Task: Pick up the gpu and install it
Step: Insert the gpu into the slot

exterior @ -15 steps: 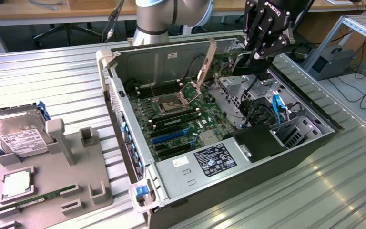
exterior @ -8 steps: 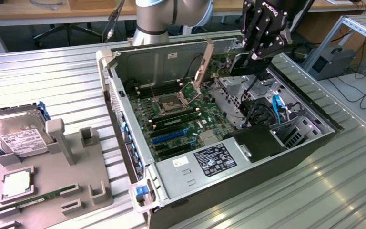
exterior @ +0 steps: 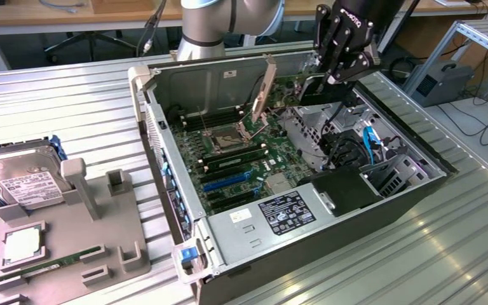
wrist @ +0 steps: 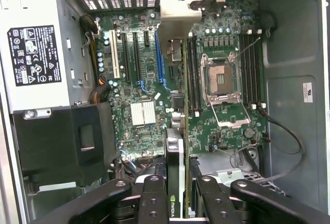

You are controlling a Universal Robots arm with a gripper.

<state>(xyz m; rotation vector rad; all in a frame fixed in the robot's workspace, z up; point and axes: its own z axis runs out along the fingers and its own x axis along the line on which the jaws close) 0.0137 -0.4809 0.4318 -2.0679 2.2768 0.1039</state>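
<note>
Ribbed metal bench (exterior: 58, 101), lab desks behind. Nearest, at the exterior view's left: grey fixture (exterior: 125, 254) holding a hard drive (exterior: 23, 181) and a RAM stick (exterior: 53, 262), neither is our part. Next, the open PC case (exterior: 312, 254) on its side, with the power supply (exterior: 282, 213) at the near corner. Past it is the motherboard (exterior: 239, 159) with blue slots (exterior: 227, 183) and an open CPU socket (exterior: 225, 141). Further in, the gripper (exterior: 325, 95) is clamped on the gpu (exterior: 282, 89). Wrist view has 2 fingers (wrist: 153, 193) pinching the card's faces at its free end, with the card edge-on and its silver bracket (wrist: 178, 13) toward the vented wall. My read: the card hangs over the board, not seated; can't tell if its edge touches a slot. To do this step right, keep the card square to the board and its bottom edge parallel to 1 slot along the full length. The bracket needs to line up with the rear opening before any push. Descend straight, no yaw. The grip is at 1 end, so expect the bracket end to lag or tip; press evenly. Loose black cables (wrist: 289, 136) by the socket look clear of the path.
</note>
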